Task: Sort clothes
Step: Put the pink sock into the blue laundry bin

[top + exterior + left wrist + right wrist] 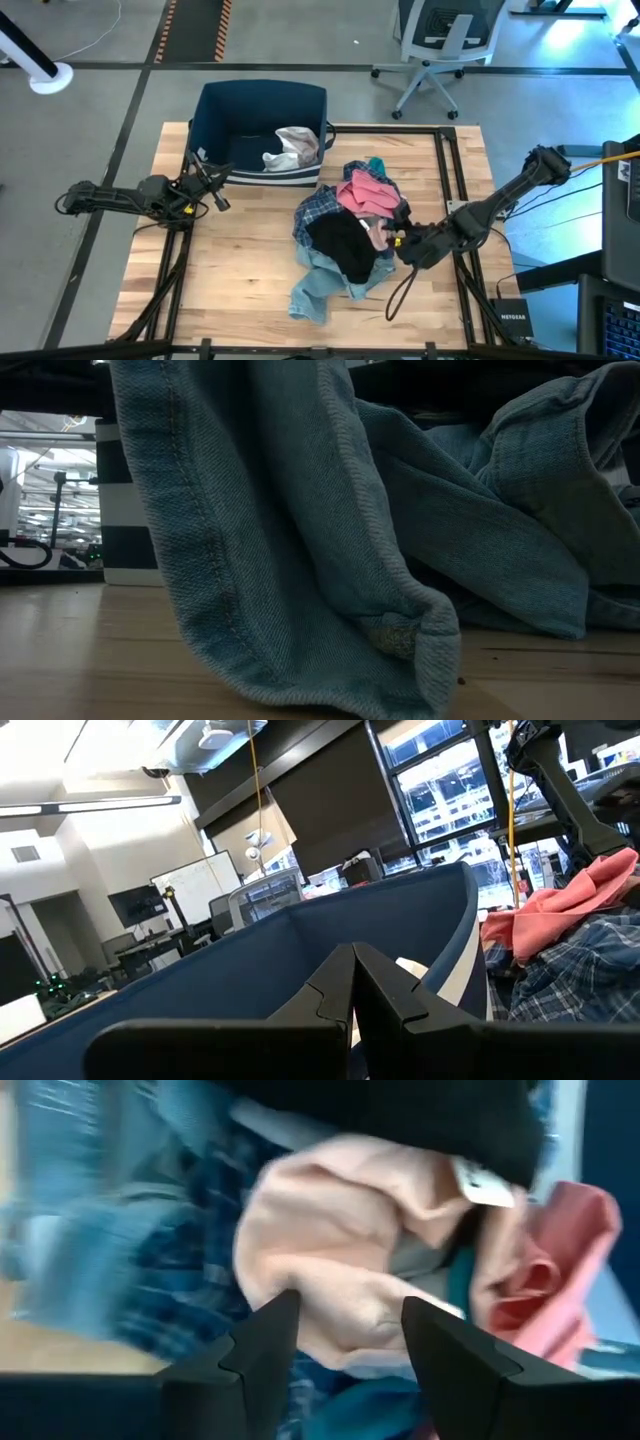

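A pile of clothes lies mid-table: a pink top point(365, 190) on top, a black piece point(340, 245), a blue plaid shirt point(315, 210), light-blue jeans point(320, 285) at the near side and a small teal item point(375, 163) at the far side. A white shirt point(292, 148) lies inside the navy bin point(262, 105). My right gripper point(400, 240) is open at the pile's right edge, slanting down at a pale pink cloth point(340, 1250) under the black piece point(400, 1110). My left gripper point(215, 190) is shut and holds nothing, at the bin's near left corner. My right gripper point(345, 1335) stands open with the pale pink cloth just beyond its two fingertips. Whether the fingers touch the cloth I cannot tell.
The bin point(250, 970) stands at the table's far edge, left of centre, its rim right before my left gripper point(352, 980). The jeans point(300, 540) fill the low view. Bare wood lies left of the pile point(240, 260). An office chair point(440, 50) stands beyond the table.
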Controlling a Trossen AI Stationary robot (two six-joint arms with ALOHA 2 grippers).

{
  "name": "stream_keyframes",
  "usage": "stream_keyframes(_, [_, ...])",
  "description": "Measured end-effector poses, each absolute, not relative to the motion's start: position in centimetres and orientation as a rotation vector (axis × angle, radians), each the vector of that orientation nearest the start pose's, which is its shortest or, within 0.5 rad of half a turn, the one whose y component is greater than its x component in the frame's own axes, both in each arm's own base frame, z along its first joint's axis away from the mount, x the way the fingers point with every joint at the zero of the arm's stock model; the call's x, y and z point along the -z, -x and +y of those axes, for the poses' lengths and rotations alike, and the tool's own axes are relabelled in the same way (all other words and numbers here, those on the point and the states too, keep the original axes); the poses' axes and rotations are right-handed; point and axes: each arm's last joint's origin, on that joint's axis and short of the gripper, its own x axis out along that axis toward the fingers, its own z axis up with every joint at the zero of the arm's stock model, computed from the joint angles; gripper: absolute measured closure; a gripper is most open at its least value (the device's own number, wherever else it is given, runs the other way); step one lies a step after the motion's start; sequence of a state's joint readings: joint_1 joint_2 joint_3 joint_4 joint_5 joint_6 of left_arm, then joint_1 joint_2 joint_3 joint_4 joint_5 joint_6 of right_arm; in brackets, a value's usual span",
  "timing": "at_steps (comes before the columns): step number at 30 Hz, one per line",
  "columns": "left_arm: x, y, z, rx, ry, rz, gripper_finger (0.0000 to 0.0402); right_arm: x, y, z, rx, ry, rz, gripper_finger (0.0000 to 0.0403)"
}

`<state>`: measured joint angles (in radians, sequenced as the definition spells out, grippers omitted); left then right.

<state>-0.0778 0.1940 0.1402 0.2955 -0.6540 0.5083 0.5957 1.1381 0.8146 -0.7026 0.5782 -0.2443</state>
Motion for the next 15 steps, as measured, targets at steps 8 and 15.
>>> stream_keyframes(8, [-22.3,-9.8,1.0,-0.617,-0.403,-0.078,0.04,-23.1,-19.0,10.6,-0.026,0.947,0.903,0.0278])
stream_keyframes(15, [-22.3,-9.8,1.0,-0.617,-0.403,-0.077,0.04,-22.7,-19.4,10.9,-0.063,0.995,0.928,0.0384])
